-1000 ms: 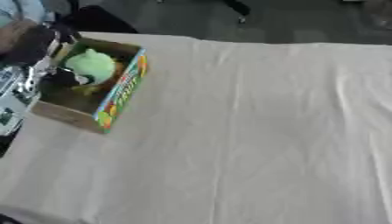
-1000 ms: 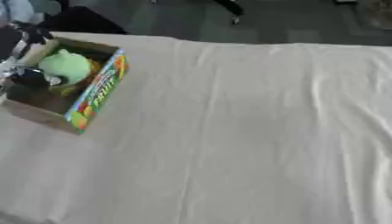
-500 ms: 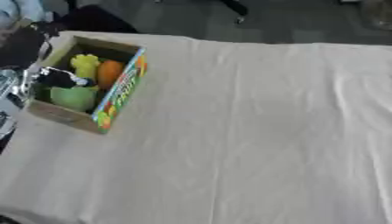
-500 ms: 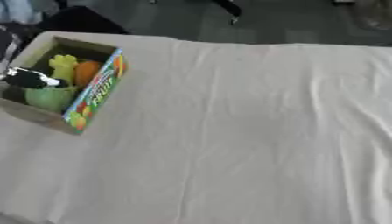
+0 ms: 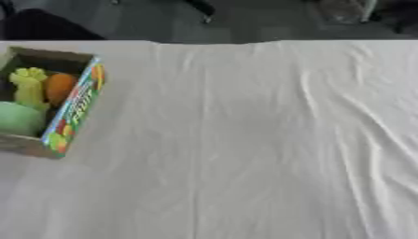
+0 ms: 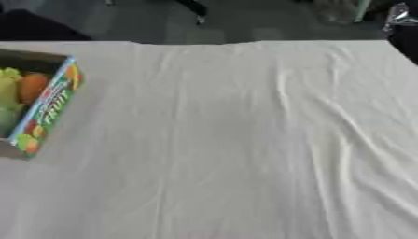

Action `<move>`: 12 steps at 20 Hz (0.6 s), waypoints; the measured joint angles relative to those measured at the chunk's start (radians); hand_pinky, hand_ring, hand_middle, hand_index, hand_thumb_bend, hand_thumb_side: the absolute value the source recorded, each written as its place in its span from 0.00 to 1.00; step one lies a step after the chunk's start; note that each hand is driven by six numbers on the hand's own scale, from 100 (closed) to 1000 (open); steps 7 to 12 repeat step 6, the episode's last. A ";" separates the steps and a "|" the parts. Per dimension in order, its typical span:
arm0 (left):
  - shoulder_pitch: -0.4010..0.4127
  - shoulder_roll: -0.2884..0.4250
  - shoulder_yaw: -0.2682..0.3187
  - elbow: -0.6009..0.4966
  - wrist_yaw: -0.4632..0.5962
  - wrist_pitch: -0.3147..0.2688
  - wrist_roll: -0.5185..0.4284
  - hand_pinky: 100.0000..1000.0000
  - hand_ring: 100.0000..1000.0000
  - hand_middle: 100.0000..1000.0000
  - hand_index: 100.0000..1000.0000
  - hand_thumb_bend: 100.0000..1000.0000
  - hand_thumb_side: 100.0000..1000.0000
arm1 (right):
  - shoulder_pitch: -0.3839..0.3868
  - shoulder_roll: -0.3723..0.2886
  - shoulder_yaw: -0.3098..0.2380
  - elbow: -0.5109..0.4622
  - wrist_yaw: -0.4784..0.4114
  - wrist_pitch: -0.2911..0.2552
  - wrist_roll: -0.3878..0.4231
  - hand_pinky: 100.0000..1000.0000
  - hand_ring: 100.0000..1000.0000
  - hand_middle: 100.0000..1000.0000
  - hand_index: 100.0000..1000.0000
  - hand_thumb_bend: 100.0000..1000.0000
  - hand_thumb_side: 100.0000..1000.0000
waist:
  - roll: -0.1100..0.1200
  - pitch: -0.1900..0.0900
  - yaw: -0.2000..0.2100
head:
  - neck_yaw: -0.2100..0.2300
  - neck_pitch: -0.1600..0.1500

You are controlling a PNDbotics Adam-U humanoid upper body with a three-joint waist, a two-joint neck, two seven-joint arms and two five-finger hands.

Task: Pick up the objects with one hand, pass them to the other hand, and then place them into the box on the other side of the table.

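Cardboard box point(image 5: 75, 108) of fruit on white cloth point(image 5: 245, 140); one hand partly in view.

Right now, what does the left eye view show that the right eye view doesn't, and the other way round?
The left eye view shows more of the inside of the box: a yellow-green item, an orange item and a pale green item lying in it. The right eye view cuts the box at its left edge, so the pale green item barely shows; only it shows part of a robot hand, at the table's far right. Both share the white tablecloth, the box's printed side and the dark floor beyond. The left eye view shows no robot hand.
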 measured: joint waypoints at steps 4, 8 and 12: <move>0.013 -0.049 0.001 -0.047 0.291 -0.114 0.069 0.63 0.87 0.68 0.78 0.38 0.54 | 0.008 0.029 -0.026 0.000 0.071 0.000 0.000 0.53 0.48 0.57 0.61 0.00 0.31 | 0.000 -0.002 0.002 | -0.018 0.000; 0.017 -0.077 -0.001 -0.047 0.378 -0.156 0.074 0.53 0.80 0.63 0.78 0.43 0.46 | 0.008 0.046 -0.037 0.000 0.099 0.000 0.000 0.53 0.47 0.57 0.62 0.00 0.25 | -0.001 -0.007 0.005 | -0.021 0.000; 0.017 -0.077 -0.001 -0.047 0.378 -0.156 0.074 0.53 0.80 0.63 0.78 0.43 0.46 | 0.008 0.046 -0.037 0.000 0.099 0.000 0.000 0.53 0.47 0.57 0.62 0.00 0.25 | -0.001 -0.007 0.005 | -0.021 0.000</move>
